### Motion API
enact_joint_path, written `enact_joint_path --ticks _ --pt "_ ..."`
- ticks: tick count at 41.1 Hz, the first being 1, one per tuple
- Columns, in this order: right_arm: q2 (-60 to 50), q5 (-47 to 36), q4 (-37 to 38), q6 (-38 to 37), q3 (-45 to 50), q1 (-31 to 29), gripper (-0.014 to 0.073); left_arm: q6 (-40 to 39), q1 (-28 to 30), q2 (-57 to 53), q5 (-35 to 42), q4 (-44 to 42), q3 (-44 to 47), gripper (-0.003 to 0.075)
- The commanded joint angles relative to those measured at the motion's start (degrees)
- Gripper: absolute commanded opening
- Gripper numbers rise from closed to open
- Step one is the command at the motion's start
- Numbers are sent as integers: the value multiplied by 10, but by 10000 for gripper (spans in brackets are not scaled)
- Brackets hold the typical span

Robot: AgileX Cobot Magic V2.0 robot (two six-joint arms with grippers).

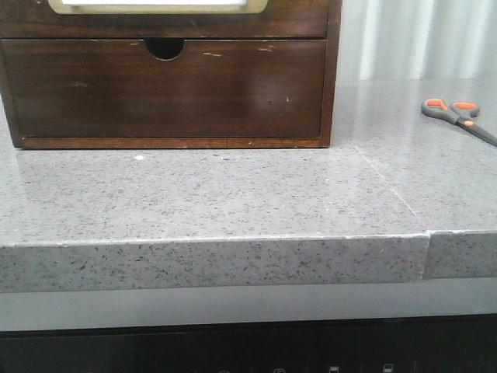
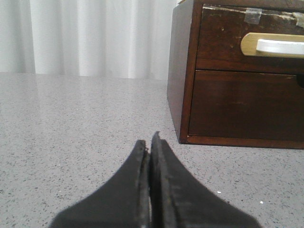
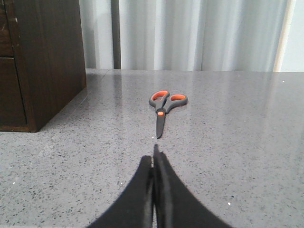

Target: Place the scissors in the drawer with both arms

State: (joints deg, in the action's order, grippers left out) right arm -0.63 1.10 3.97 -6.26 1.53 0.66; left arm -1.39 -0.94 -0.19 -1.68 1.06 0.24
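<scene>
Scissors [image 3: 165, 108] are seen flat on the table [image 3: 237, 142], just ahead of the right claw [image 3: 154, 164], pressed together. Drawer [image 2: 247, 45] is shut, beyond the left claw [image 2: 150, 145], likewise together.

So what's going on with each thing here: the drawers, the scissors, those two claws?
Drawer with the white panel: shut.
Lower drawer with the finger notch: shut.
Scissors: blades closed, lying flat on the countertop, beside the wooden cabinet, touched by nothing.
Left claw: shut, empty.
Right claw: shut, empty, pointing at the scissors' tip.
</scene>
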Motion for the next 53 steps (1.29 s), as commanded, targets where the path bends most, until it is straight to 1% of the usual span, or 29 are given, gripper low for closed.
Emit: enact_joint_path --ticks 1,3,5,9,15,20,23,28,35,39,43,47,53 --pt "-9 -48 -2 0 -4 1 -117 -4 -3 -10 85 0 13 -20" --pt "-9 -43 -2 0 -13 1 -117 -4 -3 -10 122 0 8 -20" --pt "-9 -36 -2 0 -27 1 -117 -4 -3 -10 135 0 -4 -20" --pt "-9 -5 -2 0 -68 1 -117 -4 -3 -8 111 0 -58 -20" --pt "-2 62 -2 0 -140 1 -117 -4 -3 2 10 0 -159 -20" --pt "27 106 -1 0 -209 1 -117 -4 -3 35 -78 -15 -249 -20" --pt "57 137 -1 0 -254 1 -117 -4 -3 66 -113 -17 -299 -20" --pt "114 184 -1 0 -335 1 -117 -4 -3 115 -149 -17 -376 -20" --pt "216 291 -1 0 -451 1 -117 -4 -3 196 -217 -15 -462 -20" --pt "277 366 -1 0 -505 1 -117 -4 -3 238 -261 -15 -485 -20" --pt "325 424 -1 0 -532 1 -117 -4 -3 268 -298 -15 -488 -20" --pt "357 435 -1 0 -533 1 -117 -4 -3 293 -322 -15 -488 -20" --pt "396 437 -1 0 -532 1 -117 -4 -3 316 -330 -15 -488 -20"
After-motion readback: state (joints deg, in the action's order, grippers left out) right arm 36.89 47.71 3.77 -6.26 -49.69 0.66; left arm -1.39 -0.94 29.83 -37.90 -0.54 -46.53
